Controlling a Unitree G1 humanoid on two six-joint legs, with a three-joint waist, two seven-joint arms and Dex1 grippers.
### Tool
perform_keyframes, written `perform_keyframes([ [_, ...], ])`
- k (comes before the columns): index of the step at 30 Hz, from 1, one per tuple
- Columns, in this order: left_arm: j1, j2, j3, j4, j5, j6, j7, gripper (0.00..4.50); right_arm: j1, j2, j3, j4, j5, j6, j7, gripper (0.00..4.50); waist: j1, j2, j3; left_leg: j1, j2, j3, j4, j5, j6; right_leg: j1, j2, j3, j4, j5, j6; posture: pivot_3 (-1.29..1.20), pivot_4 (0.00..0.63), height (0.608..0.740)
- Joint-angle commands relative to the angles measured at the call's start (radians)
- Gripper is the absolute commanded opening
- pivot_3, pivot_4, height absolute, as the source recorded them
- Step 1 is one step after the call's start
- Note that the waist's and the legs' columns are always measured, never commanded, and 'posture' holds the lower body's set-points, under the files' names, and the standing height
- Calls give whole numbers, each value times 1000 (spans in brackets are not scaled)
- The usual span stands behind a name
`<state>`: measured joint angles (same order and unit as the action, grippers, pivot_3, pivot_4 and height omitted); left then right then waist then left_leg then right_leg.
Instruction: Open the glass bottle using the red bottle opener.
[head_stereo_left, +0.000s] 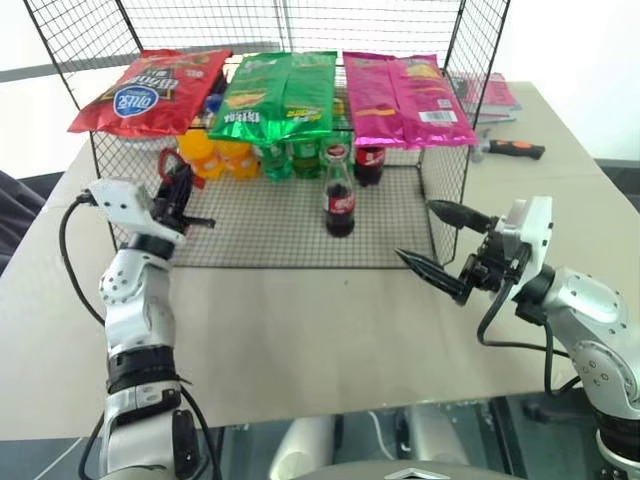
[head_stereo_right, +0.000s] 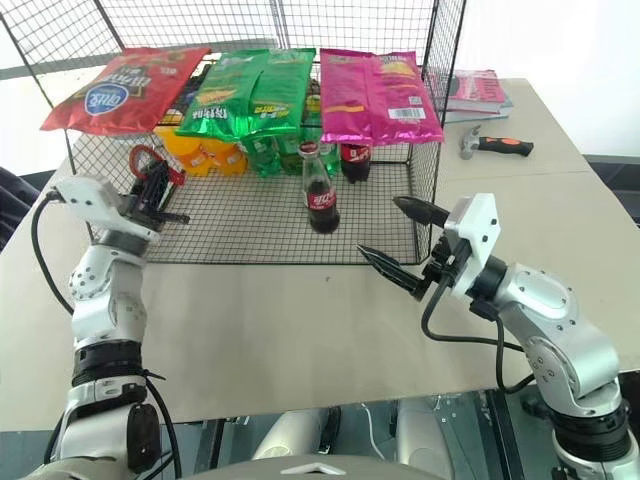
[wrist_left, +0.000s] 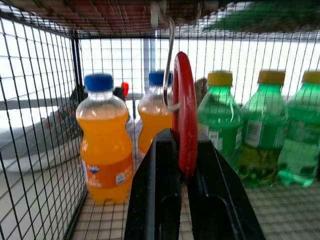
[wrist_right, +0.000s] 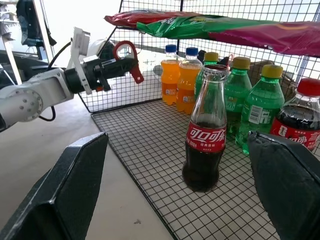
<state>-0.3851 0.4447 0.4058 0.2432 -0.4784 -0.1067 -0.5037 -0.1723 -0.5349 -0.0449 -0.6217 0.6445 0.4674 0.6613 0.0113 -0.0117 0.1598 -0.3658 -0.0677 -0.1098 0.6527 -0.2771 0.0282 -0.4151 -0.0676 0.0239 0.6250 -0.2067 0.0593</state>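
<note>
While left gripper (wrist_left: 182, 165) clamps red bottle opener (wrist_left: 185, 112), glass bottle (wrist_right: 205, 131) stands.

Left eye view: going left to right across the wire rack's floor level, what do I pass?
Left gripper shut on the red bottle opener → orange soda bottles → green soda bottles → glass bottle → plastic cola bottle → open right gripper.

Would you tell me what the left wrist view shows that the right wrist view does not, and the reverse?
Left wrist view: a thin metal hook beside the red ring. Right wrist view: the clear glass cola bottle, a red-capped dark plastic cola bottle and the open right gripper. Both: the flat red bottle opener clamped in the left gripper, orange soda bottles and green soda bottles.
</note>
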Motion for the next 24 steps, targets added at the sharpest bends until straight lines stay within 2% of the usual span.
perform_keyframes([
  [1, 26, -21, 40, -164, -140, 112, 19, 89, -21, -4, -6, -9, 2, -23, 15, 4500, 0, 0, 0, 0, 0, 0, 0, 0, 0, 0, 0, 0, 0, 0, 0, 0, 150, 740],
  [4, 82, -50, 39, -281, -289, 258, 11, 89, -29, -1, 1, -2, -1, -22, 19, 4500, 0, 0, 0, 0, 0, 0, 0, 0, 0, 0, -1, 0, 0, 0, 0, 0, 150, 740],
  [11, 139, -59, 41, -369, -476, 451, -23, 89, -48, -9, 0, 11, 1, -11, 25, 4500, 0, 0, 0, 1, 0, 0, 0, 0, 0, 0, 1, 0, 1, 0, 0, 0, 150, 740],
  [16, 139, -36, 24, -404, -694, 655, -94, 89, -88, -62, 13, 23, 41, 145, -5, 4500, 0, 0, 0, 1, 0, 0, 1, 0, 0, 0, 1, 0, 1, 0, 0, 0, 150, 740],
  [21, 73, -18, -67, -377, -768, 822, -175, 89, -198, -109, 80, 97, 107, 316, 58, 4500, -1, 0, 0, 1, 0, 0, 1, 0, 0, 1, 2, 0, 1, 0, 0, 0, 150, 740],
  [24, 24, -18, -123, -348, -777, 893, -232, 89, -275, -91, 113, 155, 141, 417, 54, 4500, -1, 0, 0, 1, 0, 1, 1, 0, 0, 1, 2, 0, 1, 0, 0, 0, 150, 740],
])
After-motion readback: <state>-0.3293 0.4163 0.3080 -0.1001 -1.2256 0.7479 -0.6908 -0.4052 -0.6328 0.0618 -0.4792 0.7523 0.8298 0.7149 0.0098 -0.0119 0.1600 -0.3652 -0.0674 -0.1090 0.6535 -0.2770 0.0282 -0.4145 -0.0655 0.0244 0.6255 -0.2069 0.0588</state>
